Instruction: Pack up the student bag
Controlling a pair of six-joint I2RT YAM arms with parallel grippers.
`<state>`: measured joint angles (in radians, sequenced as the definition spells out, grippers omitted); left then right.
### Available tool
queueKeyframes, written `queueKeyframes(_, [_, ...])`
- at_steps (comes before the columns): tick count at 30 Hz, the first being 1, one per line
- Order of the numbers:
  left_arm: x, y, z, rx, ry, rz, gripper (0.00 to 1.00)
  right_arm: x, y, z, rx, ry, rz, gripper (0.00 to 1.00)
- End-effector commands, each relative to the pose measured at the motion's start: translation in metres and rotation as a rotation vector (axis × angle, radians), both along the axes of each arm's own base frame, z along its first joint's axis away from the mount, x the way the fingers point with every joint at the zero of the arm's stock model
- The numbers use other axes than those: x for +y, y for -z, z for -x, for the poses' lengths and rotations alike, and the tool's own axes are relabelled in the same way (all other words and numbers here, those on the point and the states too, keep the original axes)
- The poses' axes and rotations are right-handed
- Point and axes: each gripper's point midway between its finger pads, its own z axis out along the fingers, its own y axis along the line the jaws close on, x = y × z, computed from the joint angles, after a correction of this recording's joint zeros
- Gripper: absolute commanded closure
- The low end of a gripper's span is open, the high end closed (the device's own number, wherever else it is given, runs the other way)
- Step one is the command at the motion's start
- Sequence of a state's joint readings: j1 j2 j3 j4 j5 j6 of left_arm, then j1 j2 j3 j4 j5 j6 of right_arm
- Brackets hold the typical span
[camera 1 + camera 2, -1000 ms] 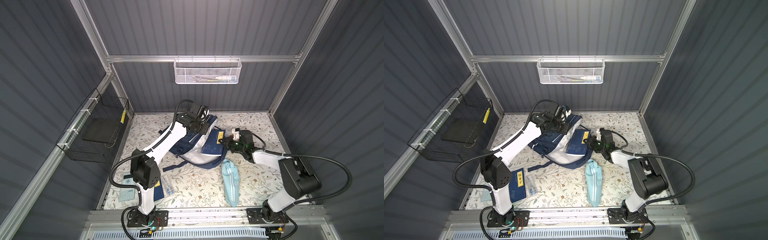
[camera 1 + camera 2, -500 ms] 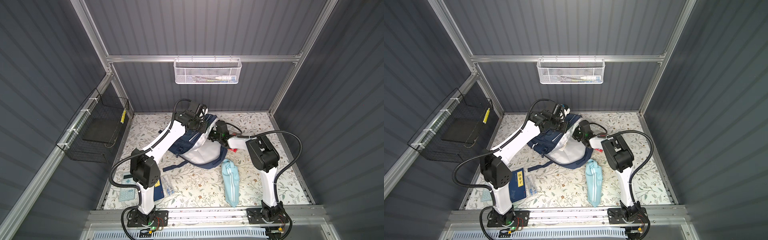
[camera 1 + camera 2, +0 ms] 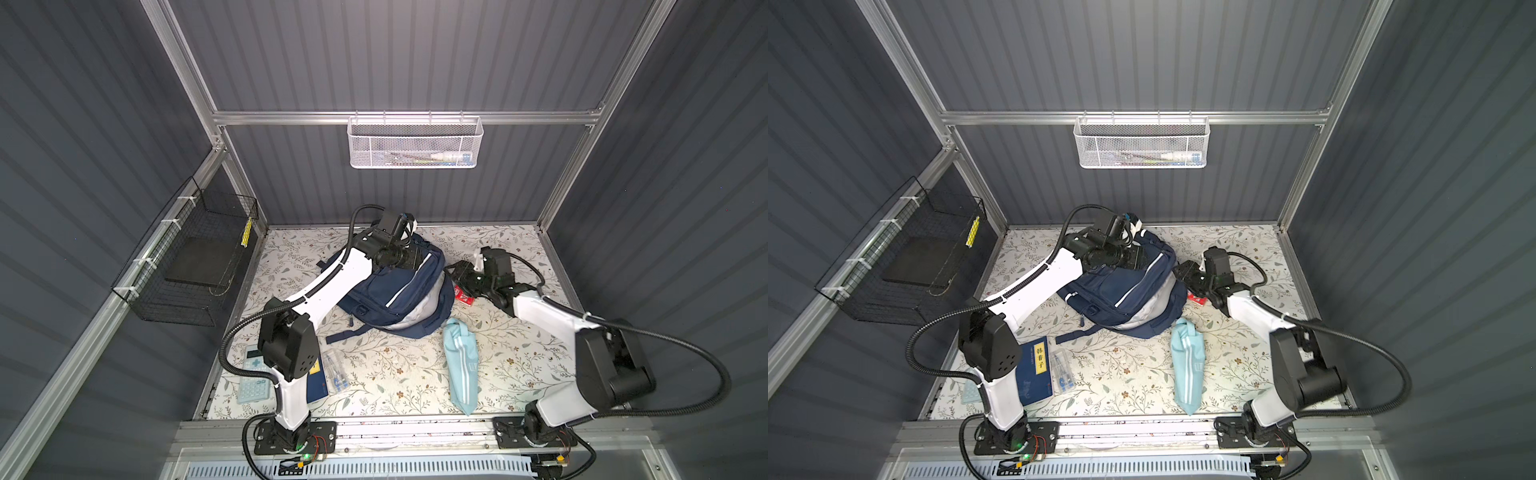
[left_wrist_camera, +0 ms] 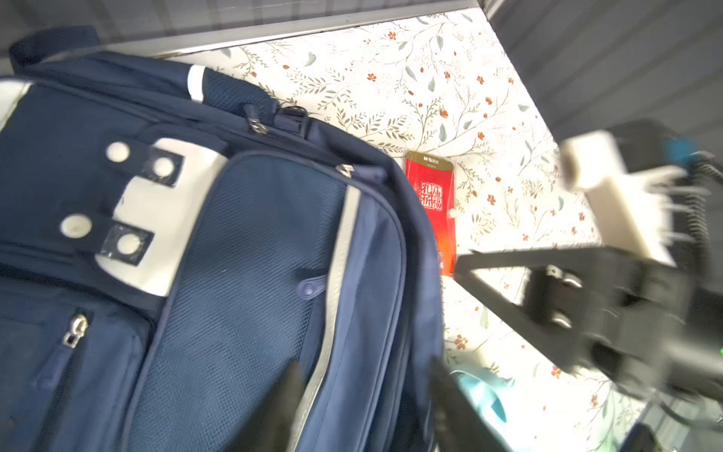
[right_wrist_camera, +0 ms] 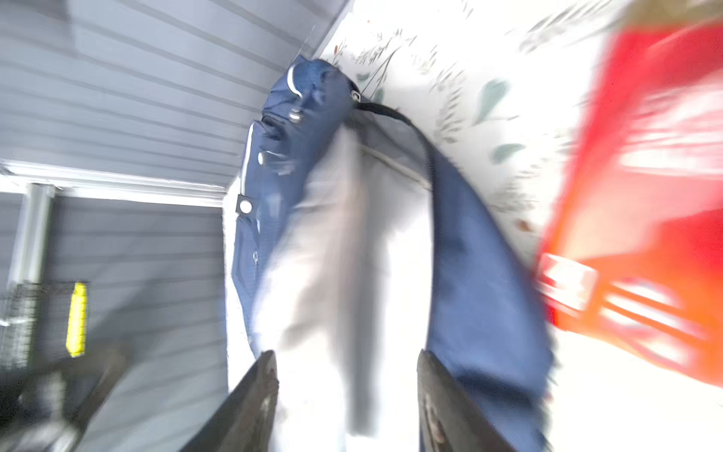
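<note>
**Both grippers open at the bag, loose items not packed**

The student bag (image 3: 395, 296) lies flat on the floral table (image 3: 386, 386) near the back wall, between the two arms. Its long axis runs back to front, slightly slanted. The handle end points to the back wall and the bottom end to the front, near the light-blue pouch (image 3: 460, 365). Pale lining shows along the side facing the right arm, so the main compartment seems to gape that way. What is inside besides a blue book, cannot tell.

The left gripper (image 4: 364, 418) hangs over the bag's top end, jaws wide apart, nothing between them. The right gripper (image 5: 348, 411) sits just beside the gaping side. Its jaws are also apart and look empty in the blurred right wrist view, with the lining straight ahead. A red packet (image 3: 464, 294) lies on the table just beside the bag's edge, below the right gripper, so the right arm is nearer to it.

Well apart from the bag, by the left arm's base, lie another blue book (image 3: 1034, 374), a clear pack of pens (image 3: 1061, 369) and a calculator (image 3: 252, 376). None are in the bag.

The white mesh basket (image 3: 415, 143) on the back wall holds a few pen-like things, too small to name. The black wire basket (image 3: 195, 266) on the left wall holds a dark flat slab.

Judgement: packing is under way, a blue book has just gone into the bag. The next move likely needs one gripper holding the opening while the other feeds an item in.
</note>
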<state>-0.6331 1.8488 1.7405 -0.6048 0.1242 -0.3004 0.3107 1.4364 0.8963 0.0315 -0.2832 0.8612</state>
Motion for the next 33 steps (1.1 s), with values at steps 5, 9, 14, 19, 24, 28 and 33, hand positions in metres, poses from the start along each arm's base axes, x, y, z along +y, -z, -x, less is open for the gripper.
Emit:
queueKeyframes(5, [0.078,0.0,0.046,0.068,-0.211,-0.001,0.06,0.017,-0.01,0.075,0.012,-0.283,0.327,0.28])
queueKeyframes(9, [0.144,0.03,0.092,0.136,-0.383,-0.083,0.01,0.063,-0.012,0.11,-0.029,-0.455,0.365,0.29])
queueKeyframes(14, [0.213,0.084,0.141,0.288,-0.6,-0.198,0.0,0.132,0.004,0.145,-0.053,-0.684,0.407,0.29])
queueKeyframes(19, [0.272,0.119,0.175,0.346,-0.849,-0.212,0.0,0.182,0.019,0.171,-0.06,-0.856,0.406,0.3])
queueKeyframes(24, [0.296,0.148,0.182,0.408,-0.995,-0.116,0.0,0.195,0.028,0.18,-0.049,-0.896,0.307,0.3])
queueKeyframes(28, [0.318,0.155,0.188,0.444,-1.059,-0.222,0.0,0.209,0.03,0.19,-0.039,-0.953,0.224,0.29])
queueKeyframes(33, [0.338,0.157,0.194,0.437,-1.166,-0.29,0.0,0.218,0.035,0.19,-0.037,-0.992,0.194,0.29])
